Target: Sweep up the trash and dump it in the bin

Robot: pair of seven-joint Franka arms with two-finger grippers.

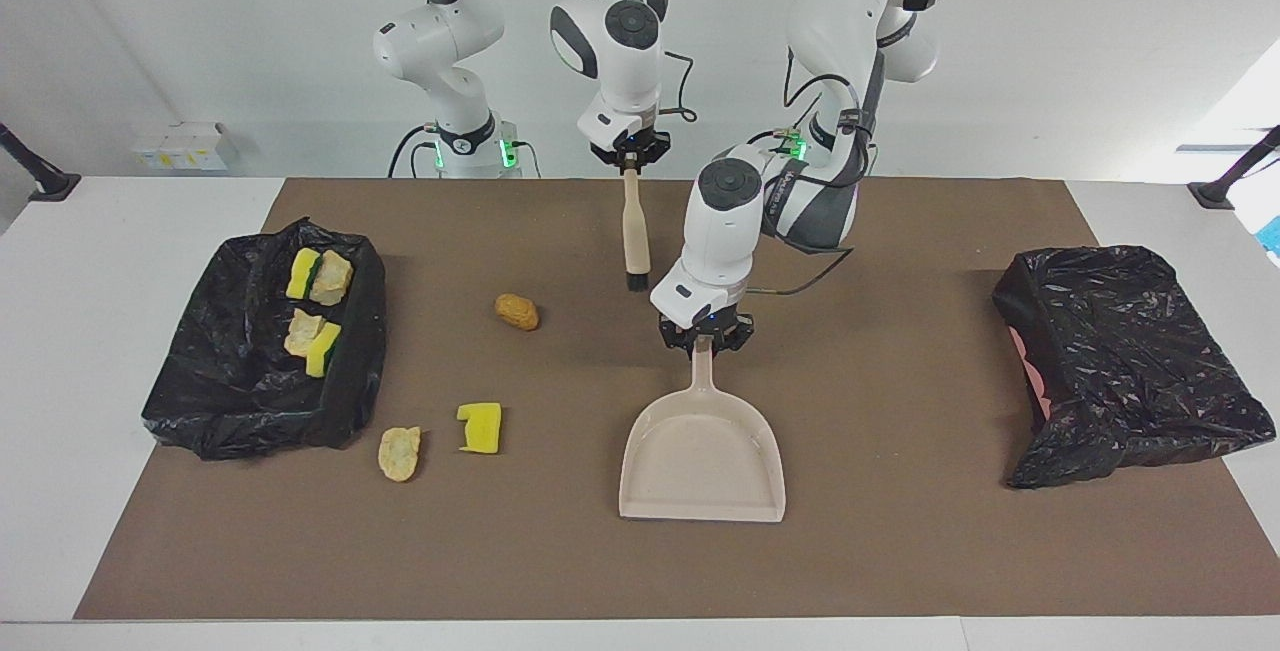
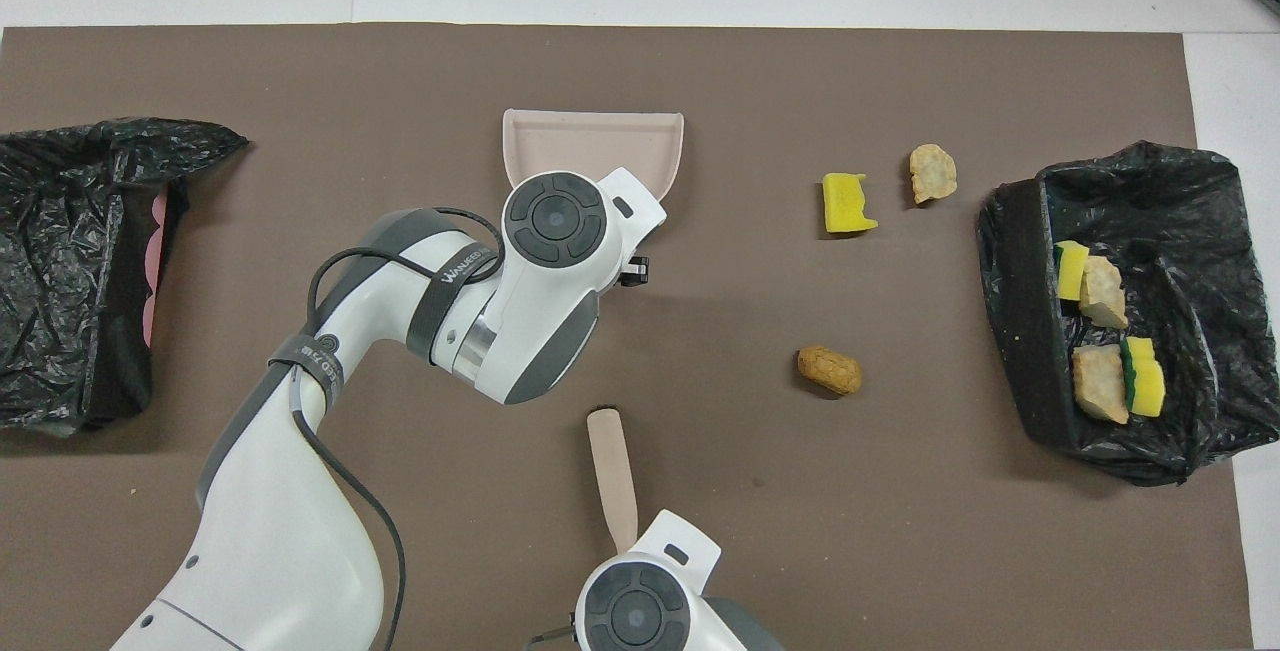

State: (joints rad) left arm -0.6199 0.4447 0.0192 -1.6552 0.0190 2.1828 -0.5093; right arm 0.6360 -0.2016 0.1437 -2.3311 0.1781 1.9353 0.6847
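The beige dustpan (image 1: pixel 702 456) lies flat on the brown mat, and my left gripper (image 1: pixel 703 339) is closing on the tip of its handle. My right gripper (image 1: pixel 629 163) is shut on the beige brush (image 1: pixel 633 231), which hangs upright over the mat beside the left arm. Three pieces of trash lie loose on the mat: a brown chunk (image 1: pixel 517 312), a yellow sponge piece (image 1: pixel 480 427) and a tan chunk (image 1: pixel 399 453). Several more scraps (image 1: pixel 318 276) sit in the black-lined bin (image 1: pixel 350 351) at the right arm's end. From overhead, my left hand covers the dustpan's (image 2: pixel 590 141) handle.
A second black-bagged bin (image 1: pixel 1120 361) lies at the left arm's end of the table, showing pink inside. The brown mat (image 1: pixel 900 551) covers most of the white table. Bare mat lies between the dustpan and the loose scraps.
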